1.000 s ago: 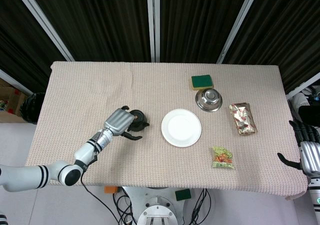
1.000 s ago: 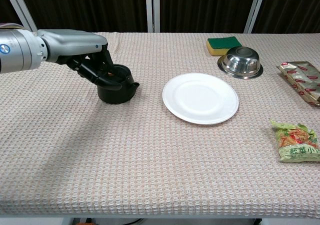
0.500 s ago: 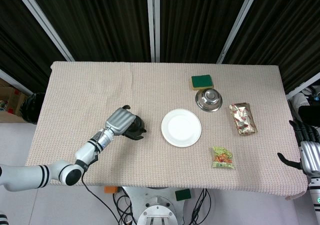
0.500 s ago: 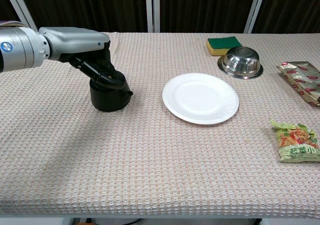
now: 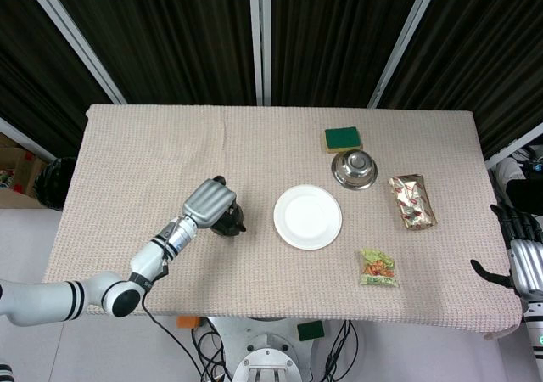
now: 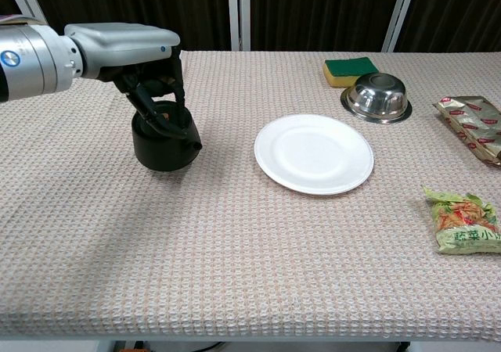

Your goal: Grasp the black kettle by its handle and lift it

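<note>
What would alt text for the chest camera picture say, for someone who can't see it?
A robot's left hand grips the top of a black kettle on a cloth-covered table. To its right lie a white plate, a steel bowl, a green sponge and two snack packets.

A table covered with a beige woven cloth [image 6: 258,274] bears the following. A white round plate [image 6: 314,153] lies flat near the centre. Toward the far edge, a green sponge with a yellow underside [image 6: 349,71] lies just behind an upturned stainless steel bowl [image 6: 376,98]. A gold foil snack packet with red print [image 6: 473,124] lies flat at the right. A green snack packet [image 6: 463,222] lies nearer the front edge. Dark curtains [image 5: 254,34] hang behind the table.
</note>
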`<move>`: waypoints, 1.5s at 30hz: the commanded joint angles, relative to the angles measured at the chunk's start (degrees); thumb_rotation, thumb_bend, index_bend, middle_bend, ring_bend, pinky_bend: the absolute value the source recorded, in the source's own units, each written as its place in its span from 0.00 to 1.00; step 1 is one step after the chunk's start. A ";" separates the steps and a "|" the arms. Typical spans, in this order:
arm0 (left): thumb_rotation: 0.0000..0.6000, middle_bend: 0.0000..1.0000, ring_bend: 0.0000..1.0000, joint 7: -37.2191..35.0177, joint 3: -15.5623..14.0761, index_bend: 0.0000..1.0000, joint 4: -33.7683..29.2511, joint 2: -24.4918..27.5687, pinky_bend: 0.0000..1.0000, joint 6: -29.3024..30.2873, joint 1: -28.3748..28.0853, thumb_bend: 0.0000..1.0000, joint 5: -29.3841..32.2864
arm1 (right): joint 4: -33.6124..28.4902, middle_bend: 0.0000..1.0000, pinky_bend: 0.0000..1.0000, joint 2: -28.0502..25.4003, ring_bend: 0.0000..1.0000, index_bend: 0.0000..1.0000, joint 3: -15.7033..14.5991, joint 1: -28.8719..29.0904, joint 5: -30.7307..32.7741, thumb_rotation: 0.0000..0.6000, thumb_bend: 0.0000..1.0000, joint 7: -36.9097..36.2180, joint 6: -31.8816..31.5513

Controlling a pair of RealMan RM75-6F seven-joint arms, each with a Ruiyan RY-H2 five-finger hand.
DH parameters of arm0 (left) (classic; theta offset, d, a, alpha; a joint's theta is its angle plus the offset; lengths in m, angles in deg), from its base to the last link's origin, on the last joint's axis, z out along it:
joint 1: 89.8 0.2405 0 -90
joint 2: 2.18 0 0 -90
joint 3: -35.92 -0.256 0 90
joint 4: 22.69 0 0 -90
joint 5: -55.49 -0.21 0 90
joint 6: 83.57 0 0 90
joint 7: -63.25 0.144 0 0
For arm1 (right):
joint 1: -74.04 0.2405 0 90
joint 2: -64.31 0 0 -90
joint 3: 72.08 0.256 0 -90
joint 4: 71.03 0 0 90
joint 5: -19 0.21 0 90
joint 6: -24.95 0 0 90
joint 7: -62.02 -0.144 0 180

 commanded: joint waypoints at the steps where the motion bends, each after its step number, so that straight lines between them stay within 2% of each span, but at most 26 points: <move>1: 0.74 1.00 1.00 0.40 0.34 1.00 -0.72 0.23 0.32 0.66 0.13 0.00 0.18 | 0.00 0.00 0.00 0.01 0.00 0.00 0.02 -0.03 -0.04 1.00 0.18 -0.05 -0.10; 7: 0.73 1.00 1.00 0.22 0.75 1.00 -1.52 0.24 0.53 2.04 0.62 0.00 -0.44 | 0.03 0.00 0.00 0.00 0.00 0.00 0.00 -0.03 -0.20 1.00 0.18 -0.33 -0.12; 12: 0.72 1.00 1.00 -0.28 0.83 1.00 -1.62 0.14 0.63 2.29 0.91 0.00 -0.83 | 0.04 0.00 0.00 -0.01 0.00 0.00 -0.09 0.02 -0.38 1.00 0.18 -0.57 0.01; 20: 0.68 1.00 1.00 -1.61 1.32 1.00 -2.02 -0.03 0.63 2.13 1.30 0.02 -0.10 | 0.12 0.00 0.00 0.00 0.00 0.00 -0.11 0.14 -0.36 1.00 0.18 -0.74 0.25; 35: 0.67 1.00 1.00 -3.20 1.52 1.00 -1.36 -0.38 0.64 2.22 1.87 0.26 -1.04 | 0.27 0.00 0.00 0.13 0.00 0.00 -0.04 0.26 -0.21 1.00 0.18 -0.79 0.37; 45: 0.69 1.00 1.00 -3.13 1.66 1.00 -1.19 -0.55 0.64 2.87 2.20 0.35 -1.69 | 0.21 0.00 0.00 0.15 0.00 0.00 -0.10 0.31 -0.25 1.00 0.18 -0.64 0.44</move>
